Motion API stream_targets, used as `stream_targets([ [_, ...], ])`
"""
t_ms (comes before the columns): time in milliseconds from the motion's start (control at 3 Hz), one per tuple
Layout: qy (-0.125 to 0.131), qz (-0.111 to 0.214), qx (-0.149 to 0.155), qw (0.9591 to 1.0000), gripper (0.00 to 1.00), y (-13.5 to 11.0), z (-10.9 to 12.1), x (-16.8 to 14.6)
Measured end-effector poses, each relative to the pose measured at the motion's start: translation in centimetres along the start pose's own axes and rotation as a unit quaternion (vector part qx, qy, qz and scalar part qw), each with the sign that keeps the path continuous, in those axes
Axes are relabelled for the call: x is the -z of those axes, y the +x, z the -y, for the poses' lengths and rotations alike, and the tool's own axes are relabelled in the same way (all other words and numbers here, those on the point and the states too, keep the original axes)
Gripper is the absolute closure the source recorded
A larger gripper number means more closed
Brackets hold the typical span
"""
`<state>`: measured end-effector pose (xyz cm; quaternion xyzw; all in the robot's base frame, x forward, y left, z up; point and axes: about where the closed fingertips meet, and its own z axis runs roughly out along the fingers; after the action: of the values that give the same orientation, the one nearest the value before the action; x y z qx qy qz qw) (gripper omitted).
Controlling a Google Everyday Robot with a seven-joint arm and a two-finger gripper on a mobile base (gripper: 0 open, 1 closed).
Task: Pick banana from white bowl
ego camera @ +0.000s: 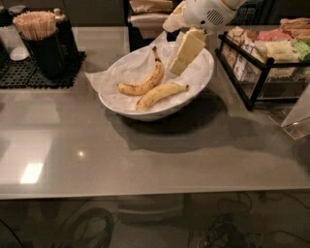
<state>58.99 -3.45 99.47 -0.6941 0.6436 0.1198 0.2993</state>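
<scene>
The white bowl (196, 85) with crumpled white paper lining stands on the grey counter. Two bananas lie in it. The banana (160, 94), yellow with brown specks and a short stem, lies nearer the front. A longer, brown-speckled banana (145, 81) with a dark stem lies behind it. My gripper (179, 65) reaches down from the upper right over the bowl's right half. Its cream fingers hang above and slightly left of the banana's stem end, apart from both bananas. It holds nothing.
A black wire rack (264, 68) of packets stands right of the bowl. A black holder of wooden sticks (41, 41) sits on a black mat (24, 75) at the left. A clear stand (298, 118) is at the far right. Brown bags (147, 12) lie behind the bowl.
</scene>
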Motion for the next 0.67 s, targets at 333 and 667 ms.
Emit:
stream_targets([
  [333,-0.001,0.000,0.002,1.0000,0.34,-0.1,-0.1,-0.2],
  [667,-0.036,0.018,0.011,0.9991,0.29,-0.3,-1.1,-3.8],
])
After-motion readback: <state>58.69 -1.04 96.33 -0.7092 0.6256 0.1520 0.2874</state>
